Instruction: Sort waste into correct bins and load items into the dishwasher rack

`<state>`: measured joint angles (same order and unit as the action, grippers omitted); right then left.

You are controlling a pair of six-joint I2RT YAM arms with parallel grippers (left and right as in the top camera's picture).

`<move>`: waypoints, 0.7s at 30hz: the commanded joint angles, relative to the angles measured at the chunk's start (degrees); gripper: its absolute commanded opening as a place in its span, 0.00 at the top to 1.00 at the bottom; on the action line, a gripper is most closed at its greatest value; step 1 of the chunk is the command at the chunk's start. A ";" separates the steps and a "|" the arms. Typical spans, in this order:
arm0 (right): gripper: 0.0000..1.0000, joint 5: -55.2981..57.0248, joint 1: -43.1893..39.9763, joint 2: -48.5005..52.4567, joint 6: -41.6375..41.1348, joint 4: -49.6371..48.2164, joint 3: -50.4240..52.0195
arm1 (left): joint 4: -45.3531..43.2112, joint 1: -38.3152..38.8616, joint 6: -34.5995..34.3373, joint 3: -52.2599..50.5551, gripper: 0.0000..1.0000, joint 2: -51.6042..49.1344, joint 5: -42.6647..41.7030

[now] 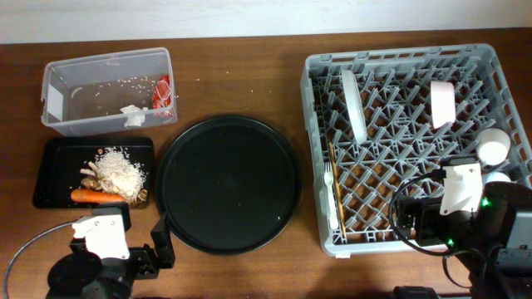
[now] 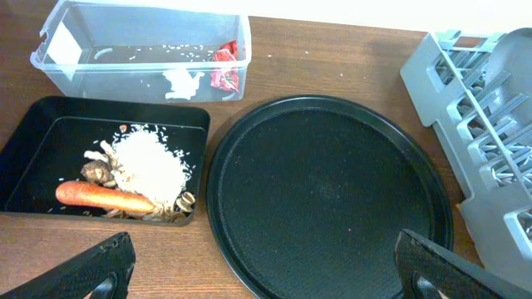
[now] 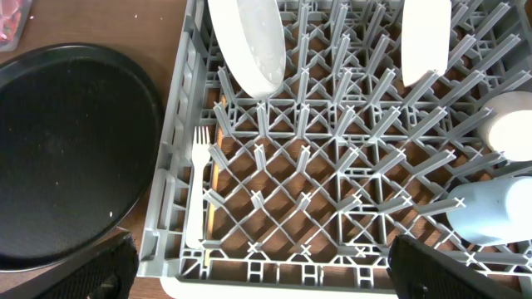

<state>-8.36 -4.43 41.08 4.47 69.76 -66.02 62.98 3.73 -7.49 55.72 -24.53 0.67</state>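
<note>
The clear tub [image 1: 58, 79] [image 2: 58, 71] holds the white napkin [image 1: 133, 114] [image 2: 181, 81], the red wrapper [image 1: 163, 91] [image 2: 226, 66] and rice grains. The shallow black tray [image 1: 50, 170] [image 2: 33, 141] holds the carrot [image 1: 96, 197] [image 2: 100, 196], rice [image 1: 123, 168] [image 2: 150, 162] and brown lumps [image 2: 94, 172]. The grey rack [image 1: 499, 83] [image 3: 179, 158] holds the white plate [image 1: 354, 104] [image 3: 249, 41], saucer [image 1: 442, 103] [image 3: 424, 37], white cup [image 1: 492, 148] [image 3: 511, 124], light-blue cup [image 3: 490, 212], fork [image 1: 331, 195] [image 3: 198, 199] and chopsticks [image 1: 337, 178]. My left gripper [image 2: 262, 278] is open and empty at the front left. My right gripper [image 3: 258, 274] is open and empty over the rack's front edge.
A large round black tray [image 1: 229, 183] [image 2: 328, 191] [image 3: 66, 149] lies bare between the shallow tray and the rack. Both arms' bases sit at the table's front edge.
</note>
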 commanded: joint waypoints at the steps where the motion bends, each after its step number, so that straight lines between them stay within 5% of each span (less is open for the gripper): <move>1: 0.01 0.94 -0.15 -0.07 -0.46 -0.13 0.50 | 0.07 -0.15 0.72 -0.46 0.01 0.24 0.59; 10: 0.01 8.50 0.09 -6.97 -0.46 -1.75 1.27 | 0.04 -0.15 0.72 -0.46 0.01 0.24 0.59; 12: 0.01 6.47 2.51 -13.46 -0.46 -10.34 6.49 | 0.07 -0.15 0.72 -0.46 0.01 0.24 0.59; 18: 0.01 -0.76 4.15 -40.87 -0.52 -54.10 48.24 | 0.07 -0.15 0.72 -0.46 0.01 0.24 0.59; 21: 0.01 1.55 4.15 -40.89 -0.46 -68.22 58.34 | 0.07 -0.15 0.72 -0.46 0.01 0.24 0.59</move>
<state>-8.03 -0.69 0.82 4.47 5.69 -11.46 63.13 3.73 -7.49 55.53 -24.62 0.91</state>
